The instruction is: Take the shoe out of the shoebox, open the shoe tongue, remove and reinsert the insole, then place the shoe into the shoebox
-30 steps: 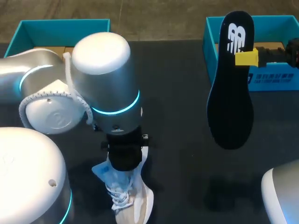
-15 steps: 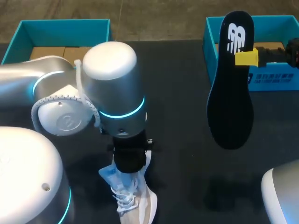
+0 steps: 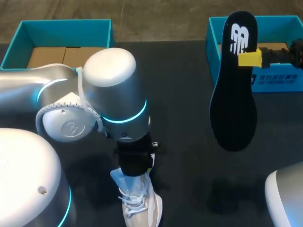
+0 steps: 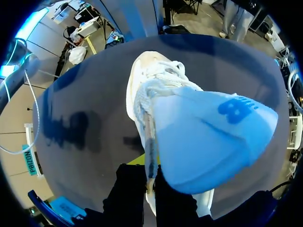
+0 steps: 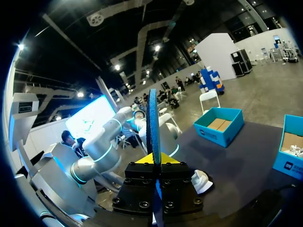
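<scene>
A white logo (image 3: pixel 239 38) marks the black insole (image 3: pixel 234 104), which the right end effector (image 3: pixel 249 58) pinches tight above the desk (image 3: pixel 184 118), in front of a teal shoebox (image 3: pixel 284 28). The left end effector (image 4: pixel 150 182) is closed on the collar edge beside the pale-blue, logo-stamped tongue (image 4: pixel 208 137) of the white laced shoe (image 3: pixel 139 208) at the desk's near edge.

The dark table (image 3: pixel 189 94) bears a white shoe (image 3: pixel 142 213), a left shoebox (image 3: pixel 61 27) and a right shoebox (image 3: pixel 279 81).
</scene>
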You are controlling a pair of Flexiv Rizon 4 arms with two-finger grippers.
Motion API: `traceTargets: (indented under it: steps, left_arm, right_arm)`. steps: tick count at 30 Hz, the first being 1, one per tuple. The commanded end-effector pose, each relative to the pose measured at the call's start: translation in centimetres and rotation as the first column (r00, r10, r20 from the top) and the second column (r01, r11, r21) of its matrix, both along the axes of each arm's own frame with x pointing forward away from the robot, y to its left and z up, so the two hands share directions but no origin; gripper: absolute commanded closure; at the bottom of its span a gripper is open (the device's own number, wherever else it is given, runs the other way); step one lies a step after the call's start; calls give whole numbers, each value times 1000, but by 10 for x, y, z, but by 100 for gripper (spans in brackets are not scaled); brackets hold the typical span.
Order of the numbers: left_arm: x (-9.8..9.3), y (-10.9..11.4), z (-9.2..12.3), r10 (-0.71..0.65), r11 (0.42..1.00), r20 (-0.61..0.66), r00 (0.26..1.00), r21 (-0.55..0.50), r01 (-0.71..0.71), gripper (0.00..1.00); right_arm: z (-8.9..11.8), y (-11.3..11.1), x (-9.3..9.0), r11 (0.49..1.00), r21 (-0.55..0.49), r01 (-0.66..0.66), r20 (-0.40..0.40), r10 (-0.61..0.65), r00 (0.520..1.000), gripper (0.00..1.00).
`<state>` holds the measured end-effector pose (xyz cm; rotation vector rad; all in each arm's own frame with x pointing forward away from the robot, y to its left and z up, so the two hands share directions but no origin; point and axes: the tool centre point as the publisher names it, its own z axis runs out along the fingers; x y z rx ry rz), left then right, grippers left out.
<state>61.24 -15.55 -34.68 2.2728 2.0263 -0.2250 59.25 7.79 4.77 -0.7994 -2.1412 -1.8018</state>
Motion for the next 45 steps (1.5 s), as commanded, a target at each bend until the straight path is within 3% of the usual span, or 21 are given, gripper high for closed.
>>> traceTargets:
  steps: [1,23,24,25,27,28,30,38,45]
  left_arm:
    - [1,-4,-9,-17,1000,2,1000,-18,17,100]
    - [6,-28,-16,-112,992,36,993,-62,114,100]
    - [6,-28,-16,-113,992,37,993,-61,115,92]
    - [6,-28,-16,-114,991,39,993,-60,116,70]
    - [7,-28,-14,-117,991,46,992,-62,120,43]
    - [7,-28,-13,-116,991,49,992,-63,119,24]
    - [8,-27,-11,-113,991,59,992,-66,116,1]
    - [21,-21,8,-42,994,84,996,-96,50,0]
    - [36,-9,41,85,970,81,993,-235,-64,0]
  right_arm:
    - [2,2,4,1000,-5,-5,-4,5,1000,100]
    - [2,2,4,1000,-5,-5,-4,5,1000,100]
    - [2,2,4,1000,-5,-5,-4,5,1000,100]
    - [2,2,4,1000,-5,-5,-4,5,1000,100]
    - [2,2,4,1000,-5,-5,-4,5,1000,100]
    - [2,2,4,1000,-5,-5,-4,5,1000,100]
    - [2,2,4,1000,-5,-5,-4,5,1000,100]
    - [2,2,4,1000,-5,-5,-4,5,1000,100]
    - [2,2,4,1000,-5,-5,-4,5,1000,100]
